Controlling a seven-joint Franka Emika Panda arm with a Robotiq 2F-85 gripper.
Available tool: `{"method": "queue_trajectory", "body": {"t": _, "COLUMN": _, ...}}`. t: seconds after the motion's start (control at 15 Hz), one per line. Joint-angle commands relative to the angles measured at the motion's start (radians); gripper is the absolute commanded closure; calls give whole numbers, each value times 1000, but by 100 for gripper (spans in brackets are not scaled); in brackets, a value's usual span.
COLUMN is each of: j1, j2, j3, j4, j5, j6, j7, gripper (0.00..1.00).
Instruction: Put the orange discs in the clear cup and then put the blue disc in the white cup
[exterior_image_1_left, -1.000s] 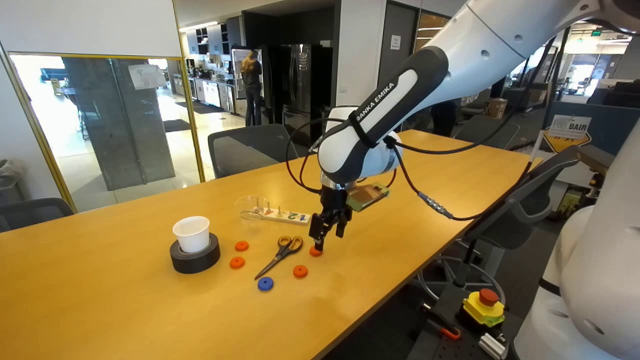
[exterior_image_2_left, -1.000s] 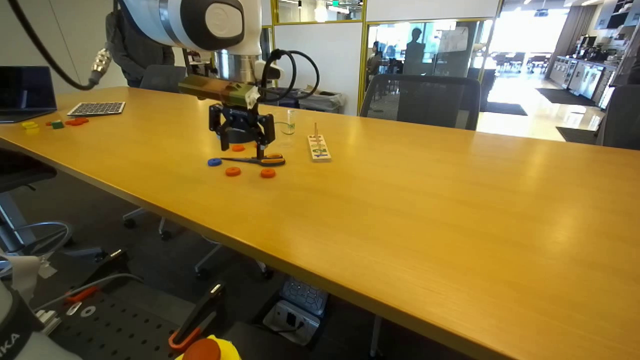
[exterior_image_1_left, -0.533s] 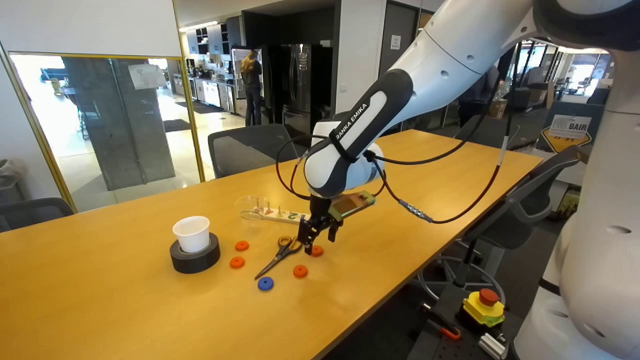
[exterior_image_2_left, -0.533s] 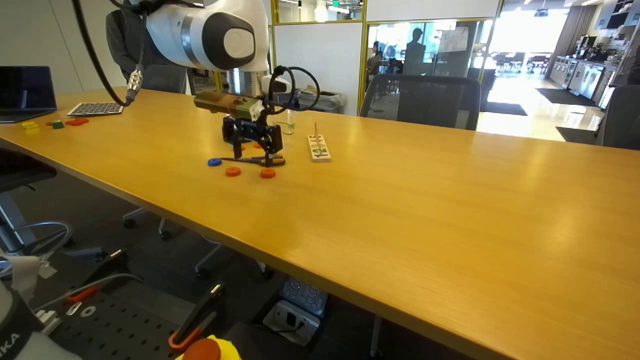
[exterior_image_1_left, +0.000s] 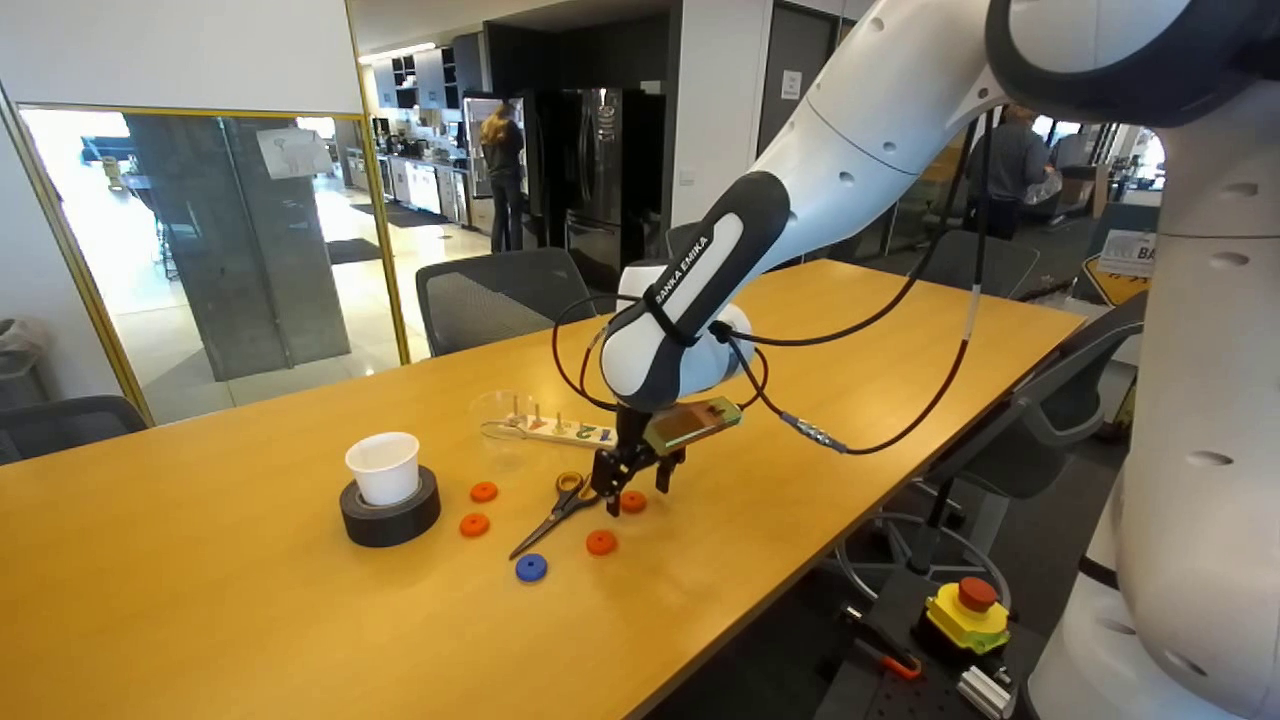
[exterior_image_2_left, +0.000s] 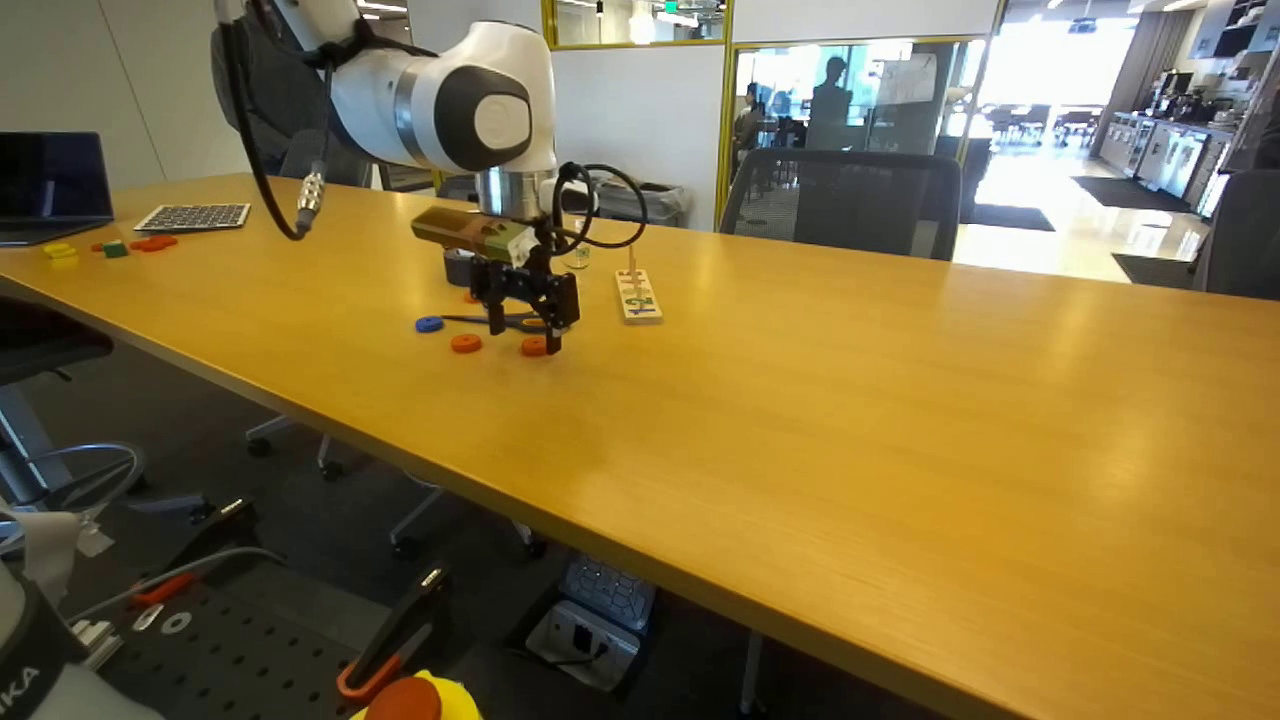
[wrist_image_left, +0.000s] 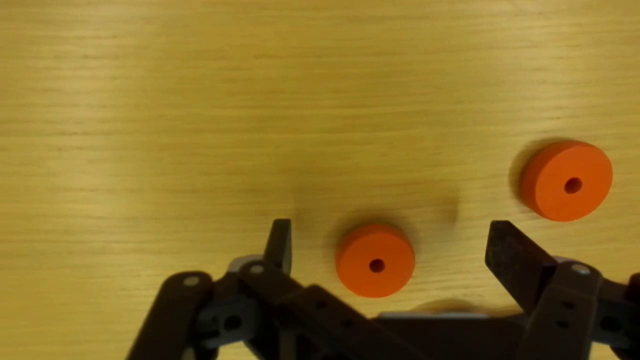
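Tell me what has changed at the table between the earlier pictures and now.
In an exterior view, the pincer has moved right and lower in the picture; in the wrist view, an orange disc shows between its open jaws. Nothing has been taken hold of or let go. Unmoved: the four orange discs, blue disc, scissors, clear cup, and white cup with the black tape roll at its foot.

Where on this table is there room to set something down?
In an exterior view, bare tabletop spreads right of the peg board and in front of the nearest orange discs. It's crowded around the open gripper: discs, scissors, the blue disc.
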Motion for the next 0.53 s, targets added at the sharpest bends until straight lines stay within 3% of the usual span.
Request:
{"method": "queue_trajectory", "body": {"t": 0.0, "j1": -3, "j2": 25, "j3": -6, "j4": 36, "j5": -43, "j6": 12, "j7": 61, "gripper": 0}}
{"method": "queue_trajectory", "body": {"t": 0.47, "j1": -3, "j2": 37, "j3": -8, "j4": 54, "j5": -65, "j6": 10, "j7": 102, "gripper": 0}}
